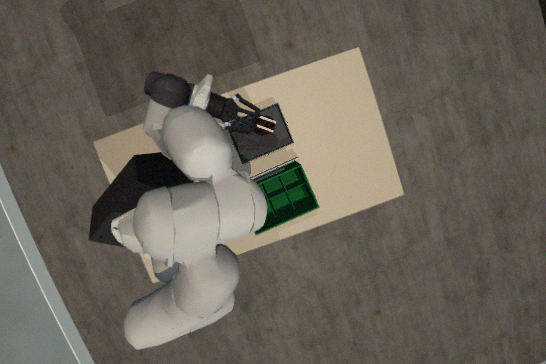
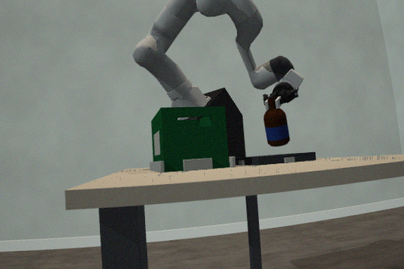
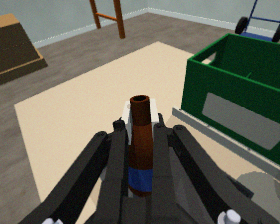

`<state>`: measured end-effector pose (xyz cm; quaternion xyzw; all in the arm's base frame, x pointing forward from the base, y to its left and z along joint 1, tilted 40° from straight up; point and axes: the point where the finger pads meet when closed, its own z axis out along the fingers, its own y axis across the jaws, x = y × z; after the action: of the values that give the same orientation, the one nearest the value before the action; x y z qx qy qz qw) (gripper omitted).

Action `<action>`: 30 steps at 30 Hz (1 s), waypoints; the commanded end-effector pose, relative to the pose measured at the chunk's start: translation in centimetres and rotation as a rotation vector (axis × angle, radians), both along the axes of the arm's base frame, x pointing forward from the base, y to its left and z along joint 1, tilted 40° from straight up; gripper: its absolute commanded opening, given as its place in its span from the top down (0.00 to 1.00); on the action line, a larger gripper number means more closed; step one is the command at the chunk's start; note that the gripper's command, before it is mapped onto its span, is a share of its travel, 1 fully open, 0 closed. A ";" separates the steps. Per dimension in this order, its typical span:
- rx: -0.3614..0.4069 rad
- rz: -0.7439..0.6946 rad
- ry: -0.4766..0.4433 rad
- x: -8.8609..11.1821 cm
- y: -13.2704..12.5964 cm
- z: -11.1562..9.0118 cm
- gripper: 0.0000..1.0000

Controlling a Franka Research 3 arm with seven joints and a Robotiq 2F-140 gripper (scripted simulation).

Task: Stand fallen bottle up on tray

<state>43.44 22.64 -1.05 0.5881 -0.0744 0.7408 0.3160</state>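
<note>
A brown bottle [image 2: 276, 126] with a blue label hangs nearly upright in the air, a short way above the dark tray [image 2: 280, 158]. My gripper [image 2: 272, 103] is shut on the bottle's neck. In the overhead view the bottle [image 1: 265, 125] is over the tray [image 1: 262, 139], near its far part. In the wrist view the bottle's neck [image 3: 140, 135] stands between my fingers, mouth toward the camera. The tray under the bottle is mostly hidden in the wrist view.
A green crate [image 2: 190, 137] with compartments stands next to the tray, also in the overhead view [image 1: 286, 195] and the wrist view [image 3: 242, 95]. A black box [image 2: 229, 121] stands behind the crate at the arm's base. The table edge runs in front.
</note>
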 end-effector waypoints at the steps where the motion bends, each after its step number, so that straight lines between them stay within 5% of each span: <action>1: 0.011 0.006 -0.006 0.2 0.1 -0.1 1.00; 30: 0.011 0.006 -0.006 1.5 -1.5 -2.5 1.00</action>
<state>44.62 21.03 -3.38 0.5879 -0.0745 0.7407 0.3166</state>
